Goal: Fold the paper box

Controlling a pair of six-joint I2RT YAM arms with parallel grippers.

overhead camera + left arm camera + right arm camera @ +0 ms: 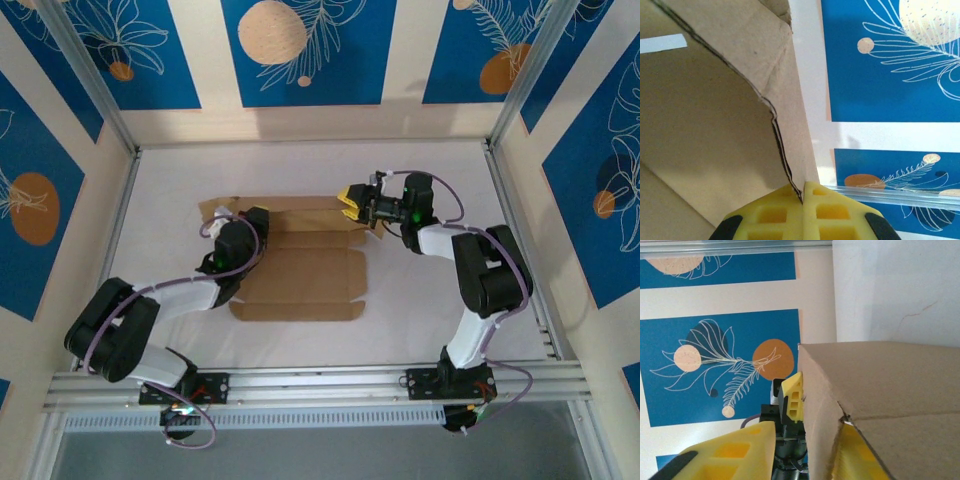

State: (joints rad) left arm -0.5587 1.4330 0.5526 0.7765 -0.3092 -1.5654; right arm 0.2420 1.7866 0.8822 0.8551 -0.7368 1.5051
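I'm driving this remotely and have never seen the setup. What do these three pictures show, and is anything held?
Two robot arms are bolted at the near edge of a white table. The overhead picture looks down from behind them; the other two come from a camera on each wrist, so the yellow blocks are gripper fingers. A brown paper box, mostly flat, lies between the arms, its far flap lifted. The left gripper is shut on that flap's edge. The right gripper straddles it, jaws open, one finger clear of the cardboard.
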